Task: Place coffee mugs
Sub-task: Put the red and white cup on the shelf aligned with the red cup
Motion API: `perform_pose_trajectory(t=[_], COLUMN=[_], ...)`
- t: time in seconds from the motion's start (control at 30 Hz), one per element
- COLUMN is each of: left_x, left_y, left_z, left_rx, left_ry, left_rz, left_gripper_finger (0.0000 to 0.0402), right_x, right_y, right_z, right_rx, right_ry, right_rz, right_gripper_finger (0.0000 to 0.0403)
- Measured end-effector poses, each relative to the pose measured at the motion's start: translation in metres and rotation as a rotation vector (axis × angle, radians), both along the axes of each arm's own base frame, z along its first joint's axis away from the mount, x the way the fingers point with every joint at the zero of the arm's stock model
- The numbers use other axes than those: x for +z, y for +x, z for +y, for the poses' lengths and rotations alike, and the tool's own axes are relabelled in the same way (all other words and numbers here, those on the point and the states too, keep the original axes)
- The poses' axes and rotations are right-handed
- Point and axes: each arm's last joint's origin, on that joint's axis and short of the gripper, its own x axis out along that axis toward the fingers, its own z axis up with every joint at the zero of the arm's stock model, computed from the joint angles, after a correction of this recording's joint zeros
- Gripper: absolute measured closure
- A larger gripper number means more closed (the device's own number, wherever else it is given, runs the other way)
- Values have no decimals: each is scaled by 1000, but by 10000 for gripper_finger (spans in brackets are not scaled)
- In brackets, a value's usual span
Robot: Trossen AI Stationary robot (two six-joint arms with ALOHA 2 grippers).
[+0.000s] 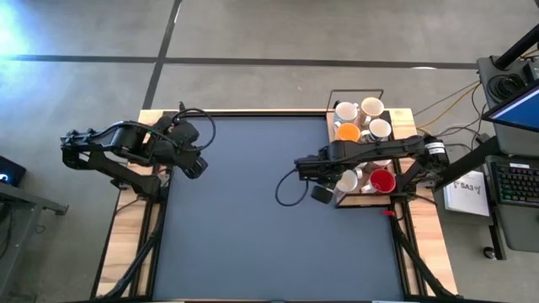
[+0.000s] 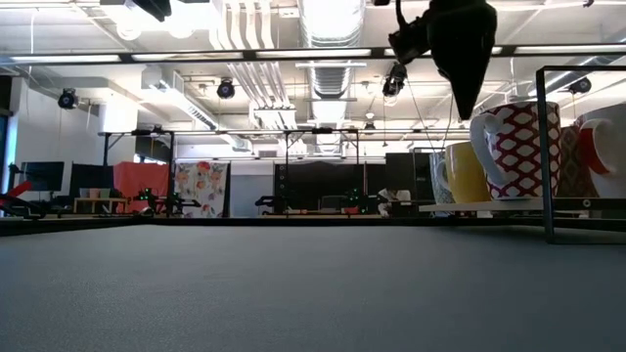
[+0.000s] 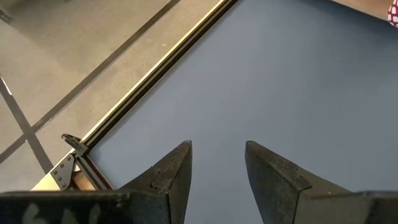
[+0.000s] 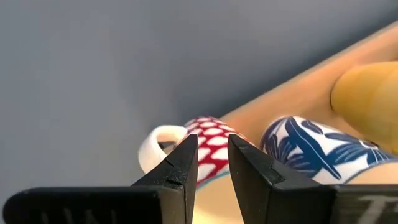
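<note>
Several coffee mugs stand in a wire-and-wood tray (image 1: 330,99) at the table's right side: white ones (image 1: 371,107), an orange one (image 1: 348,131) and a red one (image 1: 382,181). My right arm hides others. My right gripper (image 4: 213,152) points down with a narrow gap between its fingers. It hovers over the handle side of a red-and-white patterned mug (image 4: 211,134) at the tray's left edge, also seen in the low view as the gripper (image 2: 465,108) and the mug (image 2: 514,147). My left gripper (image 3: 217,155) is open above the table's far left corner.
A blue-leaf patterned mug (image 4: 311,152) and a yellow mug (image 4: 367,93) stand beside the patterned one. The tray's wire frame (image 2: 543,147) rises around the mugs. The dark table mat (image 1: 253,219) stretches between the two arms. A cable loop (image 1: 286,192) hangs by my right wrist.
</note>
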Motion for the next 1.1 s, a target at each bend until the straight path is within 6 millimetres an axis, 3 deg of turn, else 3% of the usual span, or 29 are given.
perform_pose_trajectory(t=[0.4, 1.1], left_x=[0, 0], left_y=[0, 0], left_z=[0, 0], left_rx=[-2, 1], left_ry=[2, 0], left_rz=[3, 2], left_gripper_finger=[269, 269], right_x=[-4, 2], right_y=[-15, -15], right_z=[0, 2], right_rx=[-23, -32], right_ry=[-7, 71], right_rz=[158, 133], right_gripper_finger=[328, 335])
